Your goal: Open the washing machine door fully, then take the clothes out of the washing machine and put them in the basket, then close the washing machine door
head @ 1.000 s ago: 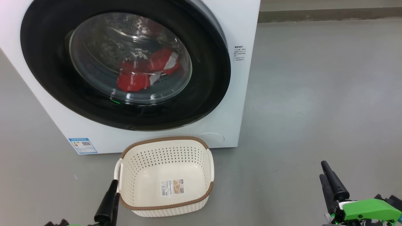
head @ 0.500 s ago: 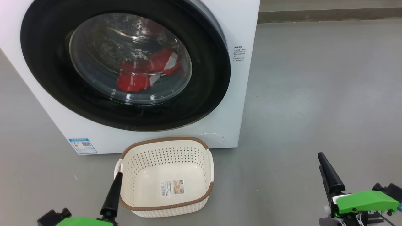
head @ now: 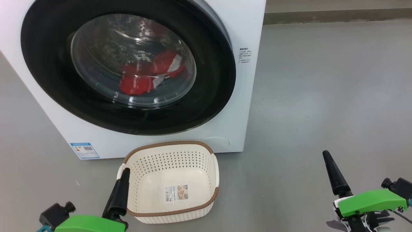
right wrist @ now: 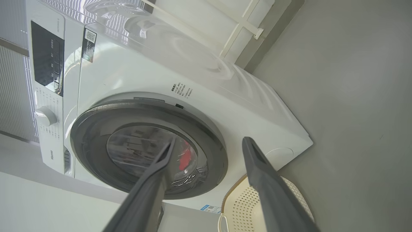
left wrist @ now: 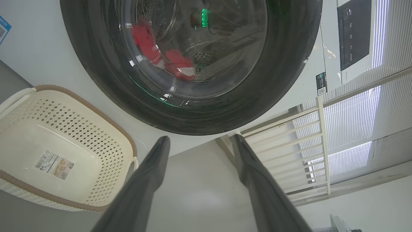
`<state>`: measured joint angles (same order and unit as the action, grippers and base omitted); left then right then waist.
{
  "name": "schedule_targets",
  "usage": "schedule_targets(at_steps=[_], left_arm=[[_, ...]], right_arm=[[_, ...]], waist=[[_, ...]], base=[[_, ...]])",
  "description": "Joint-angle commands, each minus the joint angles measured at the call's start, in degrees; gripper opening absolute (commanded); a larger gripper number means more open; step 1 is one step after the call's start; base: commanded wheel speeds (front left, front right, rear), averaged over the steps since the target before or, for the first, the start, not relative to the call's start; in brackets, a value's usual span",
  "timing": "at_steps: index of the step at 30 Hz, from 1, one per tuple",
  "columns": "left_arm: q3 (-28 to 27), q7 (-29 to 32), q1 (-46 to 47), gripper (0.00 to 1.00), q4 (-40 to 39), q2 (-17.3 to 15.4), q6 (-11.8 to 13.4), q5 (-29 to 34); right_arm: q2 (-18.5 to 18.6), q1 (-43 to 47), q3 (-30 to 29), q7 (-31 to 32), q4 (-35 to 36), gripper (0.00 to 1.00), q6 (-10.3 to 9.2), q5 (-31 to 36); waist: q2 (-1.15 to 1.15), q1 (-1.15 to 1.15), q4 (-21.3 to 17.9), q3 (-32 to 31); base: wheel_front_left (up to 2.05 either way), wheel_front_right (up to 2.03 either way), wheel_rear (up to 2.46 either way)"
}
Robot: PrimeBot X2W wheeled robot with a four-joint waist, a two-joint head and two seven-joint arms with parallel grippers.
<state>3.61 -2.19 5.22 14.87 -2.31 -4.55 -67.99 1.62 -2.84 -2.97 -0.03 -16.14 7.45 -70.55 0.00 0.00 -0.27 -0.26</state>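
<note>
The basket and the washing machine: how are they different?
The basket is small and low; the washing machine behind it is far bigger. The basket is open on top, holding just a sticker; the washing machine has its black door shut, with the red clothes inside behind the glass. The basket is cream with holes and a brown rim; the washing machine is smooth white. Both stand on the grey floor.

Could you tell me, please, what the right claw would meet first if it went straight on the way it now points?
Most likely the washing machine door: in the right wrist view the open right claw aims at its dark rim. Depth is hard to judge, but nothing shows between.
</note>
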Motion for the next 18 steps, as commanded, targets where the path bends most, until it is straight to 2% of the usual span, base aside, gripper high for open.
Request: schedule_targets(at_steps=[1,18], left_arm=[[-0.54,-0.84,3.41,1.0,-2.18,-0.48,0.17,2.8],[0.77,-3.56,5.35,1.0,-3.59,-0.42,1.73,18.79]], right_arm=[[0.71,-3.38,0.59,-0.62,2.07,1.0,0.02,2.48],[0.83,-4.96,1.93,-2.34,3.99,1.0,0.02,15.56]], waist=[[0.0,0.0,0.02,-0.04],[0.0,0.0,-0.33,0.01]], base=[[0.0,0.0,0.0],[0.0,0.0,0.0]])
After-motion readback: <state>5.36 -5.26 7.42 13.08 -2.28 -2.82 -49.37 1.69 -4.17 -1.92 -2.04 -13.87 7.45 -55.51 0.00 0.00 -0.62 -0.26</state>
